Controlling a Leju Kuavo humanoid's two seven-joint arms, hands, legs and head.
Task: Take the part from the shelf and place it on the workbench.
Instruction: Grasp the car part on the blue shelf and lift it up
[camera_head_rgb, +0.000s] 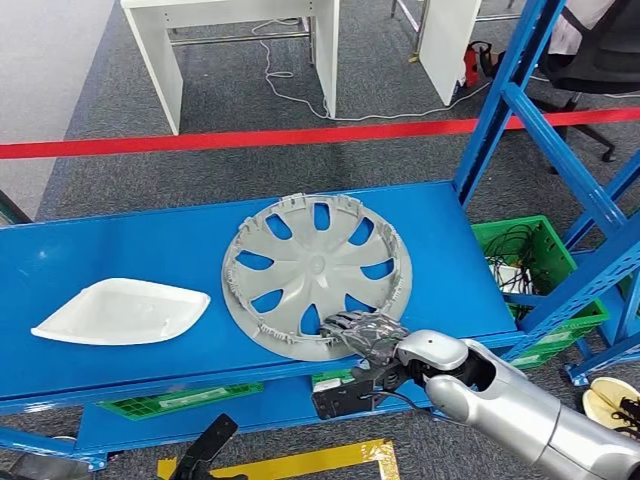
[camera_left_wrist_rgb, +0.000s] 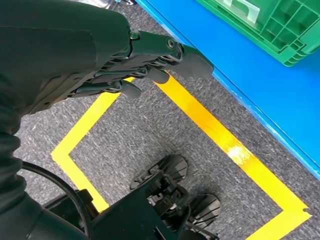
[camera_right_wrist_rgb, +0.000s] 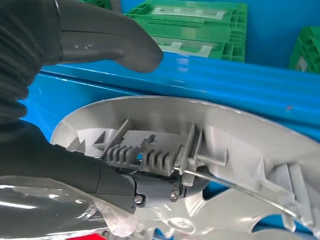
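- Where the blue shelf (camera_head_rgb: 113, 250) presents its upper deck, a grey wheel cover (camera_head_rgb: 317, 275) is seen lying inside-up, its rim clips turned upward, toward the right half of the deck and apart from the other item there.
- The near edge of the wheel cover is taken by the right hand (camera_head_rgb: 366, 335): in the right wrist view, dark fingers (camera_right_wrist_rgb: 151, 187) are laid over the rim's inner ribbing, while the thick thumb (camera_right_wrist_rgb: 113, 42) is held above the rim's outer face, apart from it.
- Whether the rim is firmly clamped or merely touched cannot be told from the pictures.
- The silver right arm (camera_head_rgb: 521, 405) is brought in from the lower right, across the shelf's front rail.
- A white moulded panel (camera_head_rgb: 121, 310) is noted on the left part of the same deck, well apart from the wheel cover.
- Green crates (camera_head_rgb: 540, 255) are seen at the right end of the rack and on the lower level (camera_right_wrist_rgb: 196, 27).
- The left hand (camera_left_wrist_rgb: 124, 70) is hung low over grey carpet and yellow floor tape (camera_left_wrist_rgb: 211, 132); its fingers are extended close together with nothing held.
- A red barrier tape is stretched above the floor beyond the shelf, with white table legs (camera_head_rgb: 162, 65) behind it.
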